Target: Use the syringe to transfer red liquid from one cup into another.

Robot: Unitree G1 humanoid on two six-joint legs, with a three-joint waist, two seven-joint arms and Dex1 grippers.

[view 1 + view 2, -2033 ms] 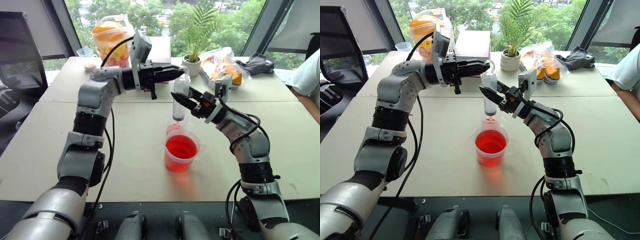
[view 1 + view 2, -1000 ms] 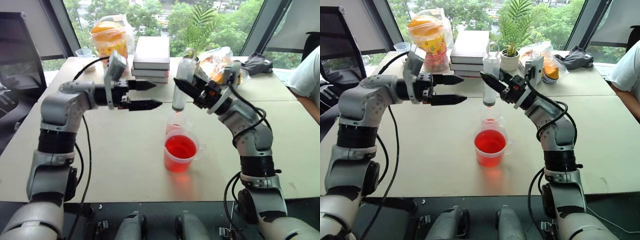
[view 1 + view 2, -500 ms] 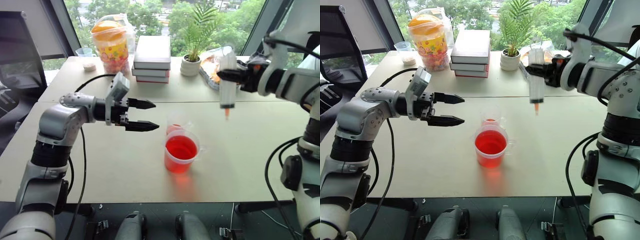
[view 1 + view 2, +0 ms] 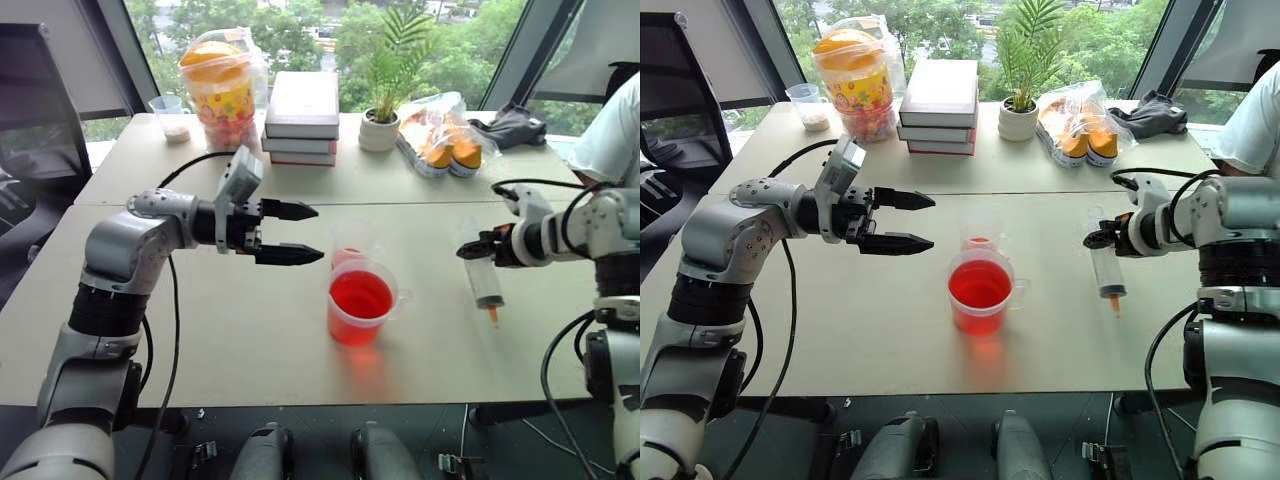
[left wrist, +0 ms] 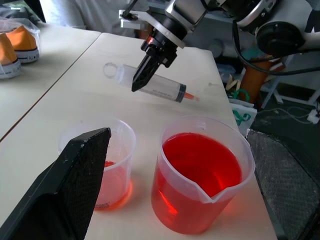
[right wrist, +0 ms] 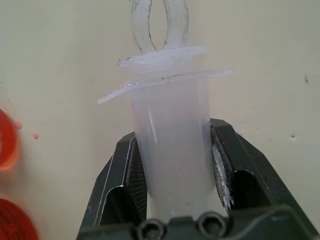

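Far left, at the back of the table (image 4: 250, 350), stands a small clear cup with white contents (image 4: 171, 114), then a bagged jar of orange and coloured items (image 4: 223, 85) and a stack of books (image 4: 303, 118).

The left gripper (image 4: 300, 232) hangs level above the table, pointing toward the cups, its two black fingers spread wide with nothing between them. It stands just left of the cups and touches neither.

At table centre, the larger clear cup (image 4: 362, 301) with a pouring lip holds red liquid (image 4: 361, 295) to well over half its height. Directly behind it, just beside or touching, stands the slimmer cup (image 4: 350, 243), with a shallow layer of red at its bottom. A potted plant (image 4: 385, 115) and a clear bag of orange-lidded items (image 4: 440, 135) sit at the back.

Right of the cups, well apart from them, the right gripper (image 4: 1102, 239) is clamped on the barrel of the syringe (image 4: 481, 275), near its flange end. The syringe lies low over the table, orange tip toward the near edge; whether it rests on the surface cannot be told. The barrel looks clear.

A person's sleeve (image 4: 612, 130) shows at the far right edge.
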